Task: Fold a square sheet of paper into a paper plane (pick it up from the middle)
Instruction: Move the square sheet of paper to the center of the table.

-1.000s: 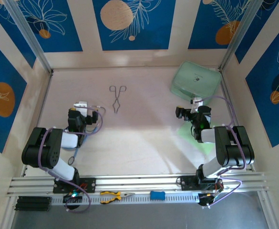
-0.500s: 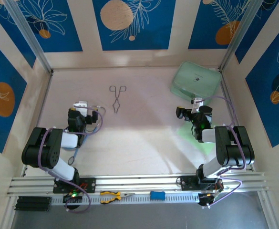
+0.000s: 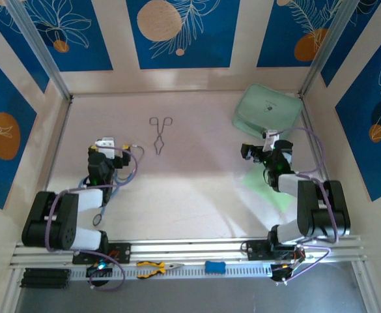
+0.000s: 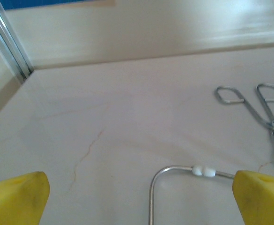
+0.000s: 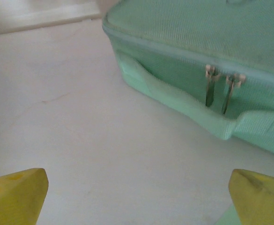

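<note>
Big pale table (image 3: 197, 195), with the mint-green zip case (image 3: 268, 109) parked in the far right corner. The square sheet of paper (image 3: 263, 188) lay flat near the right side, partly tucked under the right arm. The left gripper (image 4: 137, 197) and right gripper (image 5: 137, 197) both had jaws wide apart, holding nothing. My worry: a flat, thin sheet could skid instead of lifting, or that arm could snag its edge. The metal tongs (image 3: 160, 132) sat well apart.

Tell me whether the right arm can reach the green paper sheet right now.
Probably, but awkwardly: the sheet lies partly under the arm itself, behind the open right gripper, which faces the mint case.
</note>
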Tool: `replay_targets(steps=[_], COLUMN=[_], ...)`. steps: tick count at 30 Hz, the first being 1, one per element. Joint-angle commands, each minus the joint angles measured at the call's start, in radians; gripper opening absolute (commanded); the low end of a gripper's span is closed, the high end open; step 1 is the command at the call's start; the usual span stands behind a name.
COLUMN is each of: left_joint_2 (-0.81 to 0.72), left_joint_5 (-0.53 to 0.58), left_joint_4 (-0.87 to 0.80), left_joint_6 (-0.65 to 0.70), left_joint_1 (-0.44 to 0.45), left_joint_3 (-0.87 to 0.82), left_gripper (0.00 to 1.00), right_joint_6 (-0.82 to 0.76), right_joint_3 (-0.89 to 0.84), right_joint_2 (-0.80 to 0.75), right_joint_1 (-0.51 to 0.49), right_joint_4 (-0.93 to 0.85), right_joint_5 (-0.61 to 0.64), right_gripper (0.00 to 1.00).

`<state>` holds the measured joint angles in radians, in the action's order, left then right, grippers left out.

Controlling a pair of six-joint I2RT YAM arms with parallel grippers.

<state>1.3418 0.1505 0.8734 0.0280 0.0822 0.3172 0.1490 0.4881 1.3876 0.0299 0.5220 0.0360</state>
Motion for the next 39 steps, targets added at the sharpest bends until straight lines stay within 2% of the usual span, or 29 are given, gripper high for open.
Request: replay_targets(steps=[1,5,8,12,17,21,26,31,33,39], left_joint_2=[-0.110,-0.235,-0.292,-0.327,-0.351,-0.377,-0.354,-0.324,-0.334,-0.381], left_joint_5=[0.015,0.037,0.006,-0.071,-0.298,-0.387,-0.428,-0.375,-0.387,-0.445], left_joint_4=[-0.167,-0.477,-0.756,-1.059,-1.108,-1.092,-1.099,-1.283,-1.274,-1.231], left_joint_6=[-0.037,-0.147,-0.253,-0.430,-0.494,-0.556,-0.603,-0.518,-0.510,-0.599], left_joint_1=[-0.005,-0.006,-0.006,-0.006,-0.009,-0.009,-0.009,-0.009,-0.010,-0.009], left_joint_3=[0.029,0.127,0.235,0.347,0.370,0.367,0.383,0.472,0.468,0.412], left_gripper=[1.00,1.00,1.00,1.00,1.00,1.00,1.00,1.00,1.00,1.00], right_joint_6=[0.117,0.436,0.516,0.559,0.557,0.557,0.559,0.572,0.571,0.547], right_joint_3=[0.119,0.200,0.207,0.169,0.157,0.164,0.171,0.160,0.140,0.119], right_joint_2=[-0.140,-0.235,-0.268,-0.325,-0.317,-0.270,-0.223,-0.187,-0.184,-0.177], right_joint_1=[-0.004,0.019,0.059,0.083,0.139,0.148,0.151,0.151,0.153,0.156], right_joint_4=[-0.383,-0.761,-0.923,-1.007,-1.052,-1.054,-1.062,-1.070,-1.054,-1.026], right_joint_5=[0.063,0.071,-0.060,-0.130,-0.187,-0.208,-0.193,-0.177,-0.161,-0.180], right_gripper=[0.99,0.99,0.99,0.99,0.99,1.00,1.00,1.00,1.00,1.00])
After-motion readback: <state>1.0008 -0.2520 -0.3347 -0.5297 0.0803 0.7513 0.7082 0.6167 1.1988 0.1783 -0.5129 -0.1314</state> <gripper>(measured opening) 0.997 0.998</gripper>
